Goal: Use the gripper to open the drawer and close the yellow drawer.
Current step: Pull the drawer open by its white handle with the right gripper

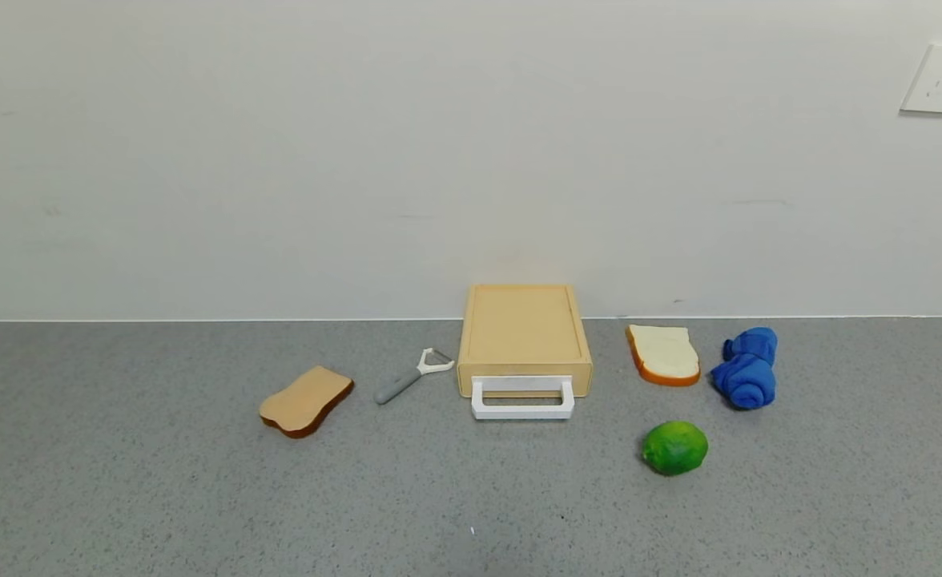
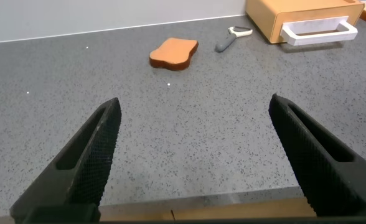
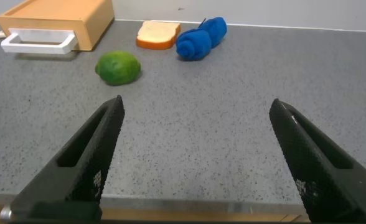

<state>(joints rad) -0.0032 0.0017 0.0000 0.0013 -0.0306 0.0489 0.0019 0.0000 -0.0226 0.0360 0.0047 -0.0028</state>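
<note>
The yellow drawer sits on the grey countertop against the white wall, pushed fully into its flat matching case, its white loop handle jutting out toward the robot. On the robot's left of it lie a grey-handled peeler just beside the case and, farther out, a brown bread slice. On the right are a white bread slice with an orange crust, a rolled blue cloth and a green lime.

Neither arm shows in the head view. The left gripper hangs high over bare counter, jaws spread wide and holding nothing – the drawer is well away from it. The right gripper is likewise wide open and empty, the lime nearest to it
</note>
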